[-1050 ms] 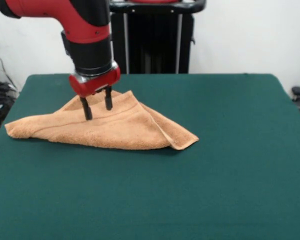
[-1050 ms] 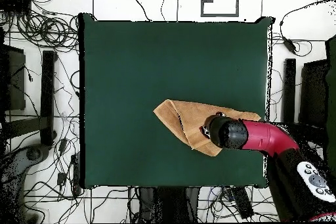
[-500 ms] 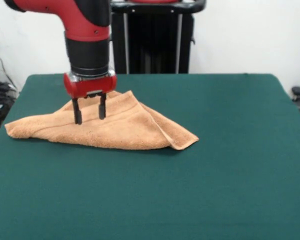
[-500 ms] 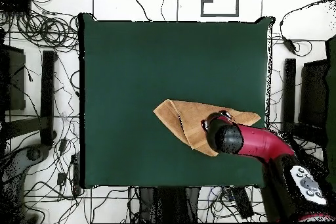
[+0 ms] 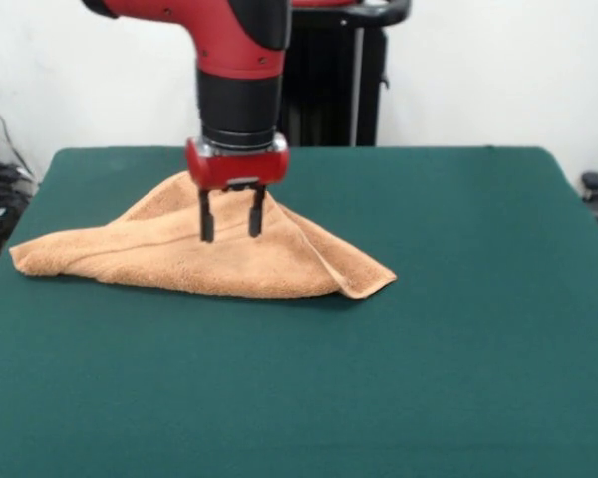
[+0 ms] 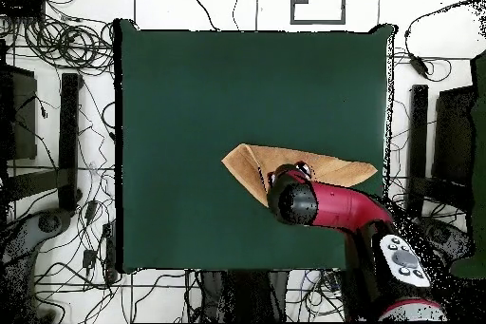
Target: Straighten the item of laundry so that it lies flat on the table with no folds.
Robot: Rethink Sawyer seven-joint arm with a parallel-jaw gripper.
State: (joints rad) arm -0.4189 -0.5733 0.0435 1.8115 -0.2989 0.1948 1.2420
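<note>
Spread apart and empty, the pincer (image 5: 231,225) hangs fingers-down over the folded towel (image 5: 194,257), probably lining up on the raised fold to pull it open. That towel lies doubled into a rough triangle on the left part of the table (image 5: 448,329) (front view), toward the far side. Its arm drops near-vertically from above, wrist upright.

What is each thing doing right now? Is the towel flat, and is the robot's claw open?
towel: folded over into a rough triangle, not flat, lying on the table.
gripper: open, fingers pointing down over the towel's folded part, holding nothing.
table: covered in dark green cloth, with the towel on it.
</note>
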